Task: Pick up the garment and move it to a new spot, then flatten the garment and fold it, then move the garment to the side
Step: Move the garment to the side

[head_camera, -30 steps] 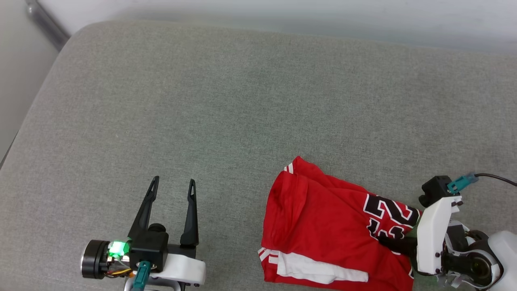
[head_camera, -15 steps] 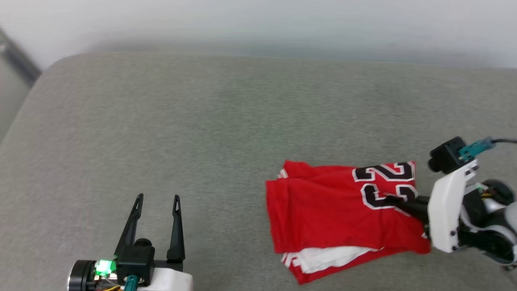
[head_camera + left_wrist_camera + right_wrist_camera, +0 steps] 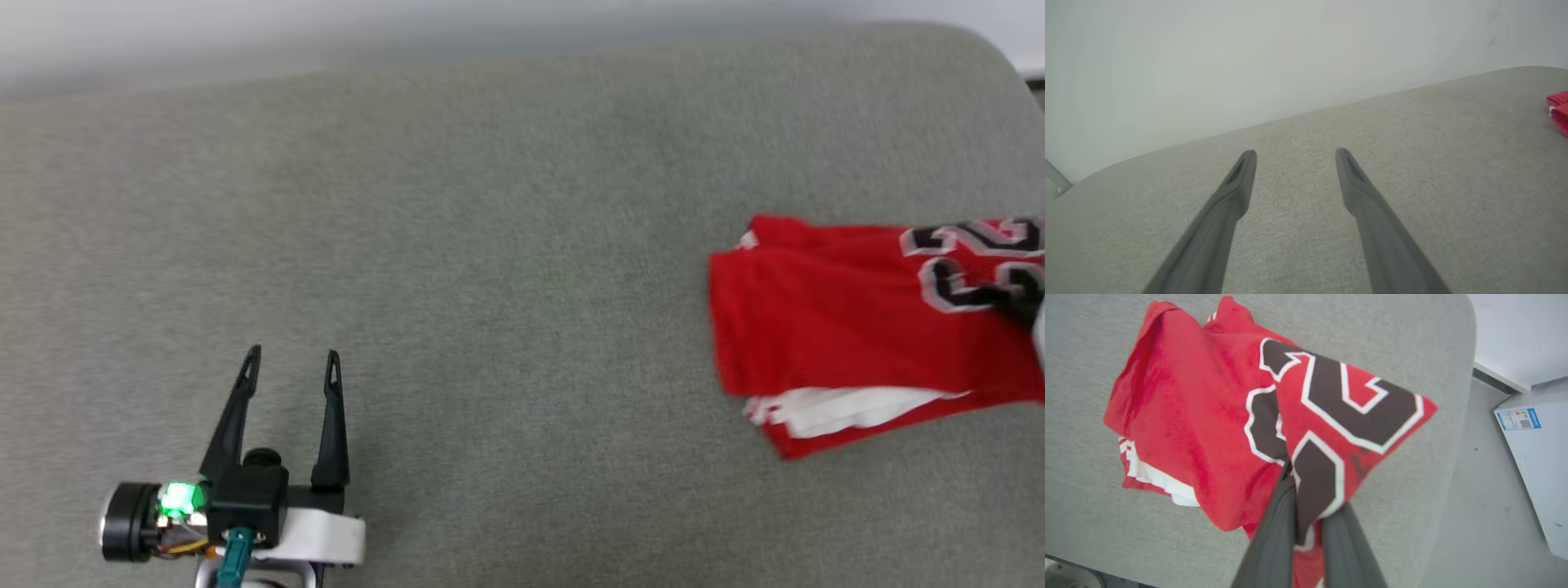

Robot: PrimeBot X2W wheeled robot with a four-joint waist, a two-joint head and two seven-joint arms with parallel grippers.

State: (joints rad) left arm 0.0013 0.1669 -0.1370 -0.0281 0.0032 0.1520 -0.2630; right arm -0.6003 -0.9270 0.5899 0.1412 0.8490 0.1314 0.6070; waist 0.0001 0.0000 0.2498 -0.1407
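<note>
Pinching garment (image 3: 1208, 416) — right hand (image 3: 1308, 498), left hand (image 3: 290, 359) spread, grey cushion (image 3: 490, 245)

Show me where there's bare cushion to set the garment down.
Widest bare stretch: the grey cushion between the open left gripper and the garment, back to the wall. A narrower strip runs behind the garment toward the cushion's rounded right corner. Crowded at the right, where the right gripper pinches the garment.

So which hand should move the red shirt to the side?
Right. The right hand is shut on the shirt near the edge of the cushion; the left hand is open, far from it.
</note>
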